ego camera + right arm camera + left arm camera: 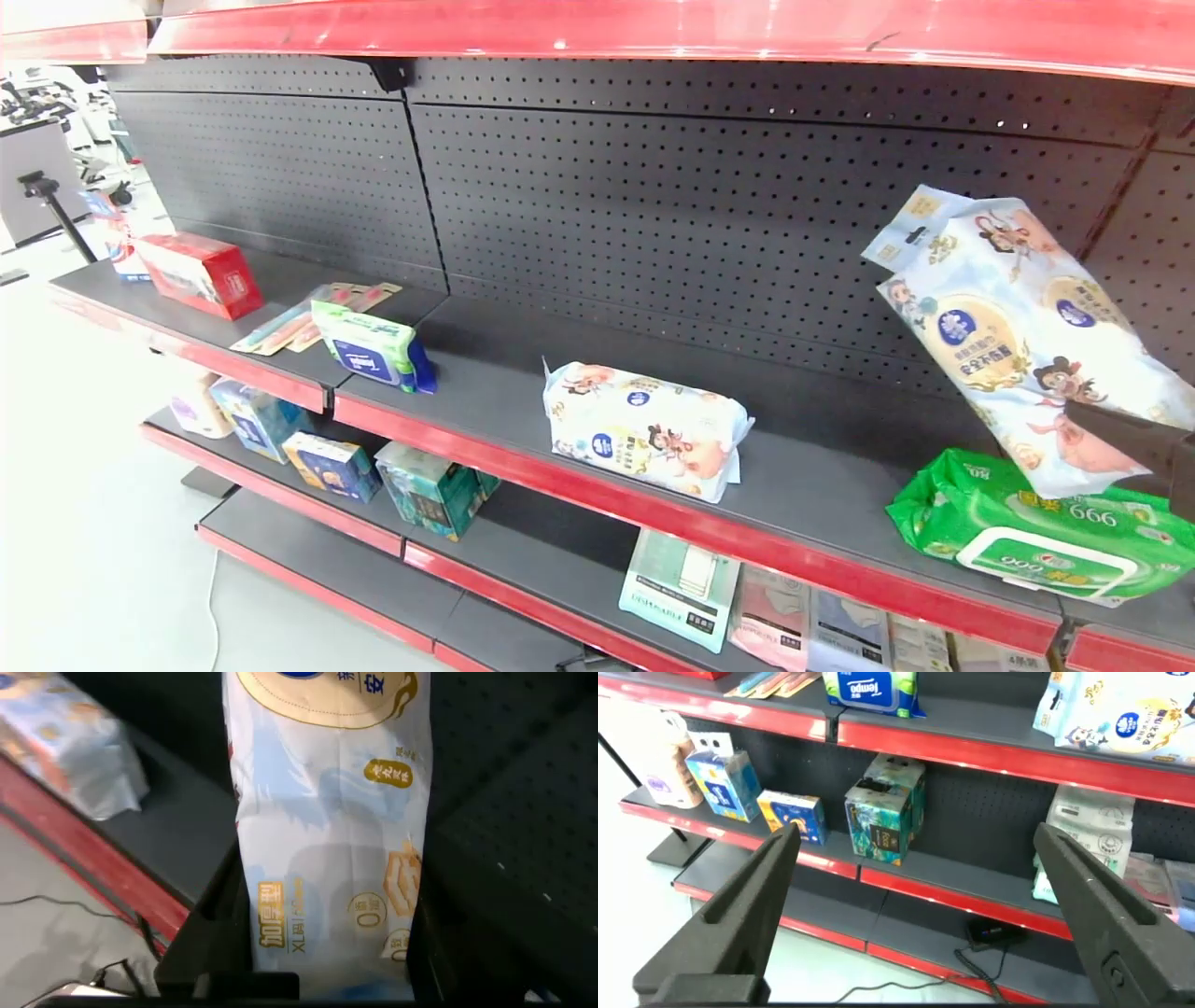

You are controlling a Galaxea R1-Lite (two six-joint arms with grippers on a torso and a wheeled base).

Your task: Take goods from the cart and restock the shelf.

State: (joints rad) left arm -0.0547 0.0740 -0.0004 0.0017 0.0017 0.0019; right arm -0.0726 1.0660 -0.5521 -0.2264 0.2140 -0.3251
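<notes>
My right gripper [1134,439] is shut on a light-blue cartoon-printed diaper pack [1018,327], holding it tilted in the air above the right end of the black shelf [822,485], over a green wipes pack [1036,532]. In the right wrist view the diaper pack [327,859] is clamped between the dark fingers [210,929]. A matching diaper pack [644,429] lies on the shelf's middle. My left gripper [915,905] hangs open and empty in front of the lower shelves.
A blue-green wipes pack [373,345], toothbrush packs [308,313] and a red box [201,273] sit farther left on the shelf. Boxed goods [434,487] stand on the left part of the shelf below. Bare shelf lies between the middle diaper pack and the green wipes.
</notes>
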